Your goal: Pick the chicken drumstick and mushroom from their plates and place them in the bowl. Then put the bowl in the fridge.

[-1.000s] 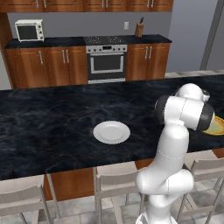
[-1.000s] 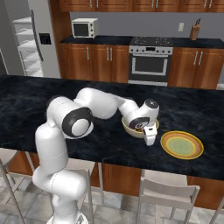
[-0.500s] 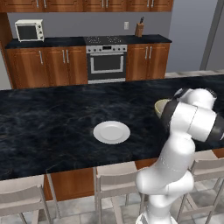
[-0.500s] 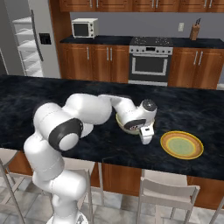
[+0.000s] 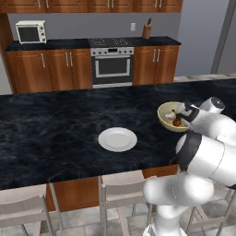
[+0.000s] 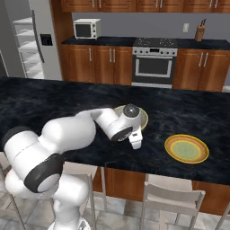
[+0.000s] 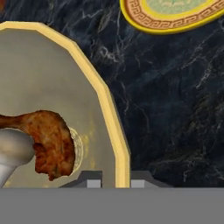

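Gripping the near rim of the bowl (image 7: 111, 131), the claw (image 7: 113, 183) is sitting closed with one tip inside the wall and one outside. Compared with a second ago, the arm is further left in the right base view along with the bowl, which is showing more fully in the left base view, so the carry to the fridge (image 6: 31, 45) is likely starting. The hand view is showing the chicken drumstick (image 7: 50, 142) lying inside beside the pale mushroom (image 7: 13, 151). Meanwhile, the right base view is showing the bare yellow-green plate (image 6: 186, 148), and the left base view the white plate (image 5: 117, 139), both on the desk (image 5: 46, 133).
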Controlling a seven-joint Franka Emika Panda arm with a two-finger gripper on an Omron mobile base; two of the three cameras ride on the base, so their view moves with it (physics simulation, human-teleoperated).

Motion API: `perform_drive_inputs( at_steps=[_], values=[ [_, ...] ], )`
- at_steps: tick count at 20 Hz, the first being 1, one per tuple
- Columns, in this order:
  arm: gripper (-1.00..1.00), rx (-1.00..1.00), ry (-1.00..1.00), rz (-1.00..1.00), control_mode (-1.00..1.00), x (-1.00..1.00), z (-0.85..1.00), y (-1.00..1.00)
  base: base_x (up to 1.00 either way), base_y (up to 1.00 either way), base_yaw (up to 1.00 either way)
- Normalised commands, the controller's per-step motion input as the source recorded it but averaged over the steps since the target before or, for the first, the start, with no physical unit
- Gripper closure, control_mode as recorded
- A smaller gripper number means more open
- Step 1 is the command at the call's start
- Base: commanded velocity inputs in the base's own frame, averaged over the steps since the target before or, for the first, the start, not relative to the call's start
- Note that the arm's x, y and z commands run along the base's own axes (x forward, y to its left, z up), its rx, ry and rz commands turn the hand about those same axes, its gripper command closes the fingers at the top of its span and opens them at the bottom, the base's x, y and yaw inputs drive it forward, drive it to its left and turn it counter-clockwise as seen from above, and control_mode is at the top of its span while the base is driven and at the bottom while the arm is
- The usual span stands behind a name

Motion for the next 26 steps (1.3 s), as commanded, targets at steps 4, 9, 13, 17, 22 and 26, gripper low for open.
perform_drive_inputs(
  at_steps=[4, 9, 13, 17, 22, 26],
  values=[
    [1.0, 0.0, 0.0, -0.09, -1.0, -0.45, 0.43, 0.44, 0.0, 0.0, 0.0],
    [1.0, 0.0, 0.0, -0.12, -1.0, -0.47, 0.34, 0.5, 0.0, 0.0, 0.0],
    [1.0, 0.07, 0.0, -0.13, -1.0, -0.42, 0.24, 0.59, 0.0, 0.0, 0.0],
    [1.0, 0.16, 0.0, -0.2, -1.0, -0.21, 0.16, 0.57, 0.0, 0.0, 0.0],
    [1.0, 0.16, 0.0, -0.23, -1.0, -0.12, 0.06, 0.59, 0.0, 0.0, 0.0],
    [1.0, 0.22, 0.0, -0.23, -1.0, -0.1, 0.04, 0.58, 0.0, 0.0, 0.0]
  ],
)
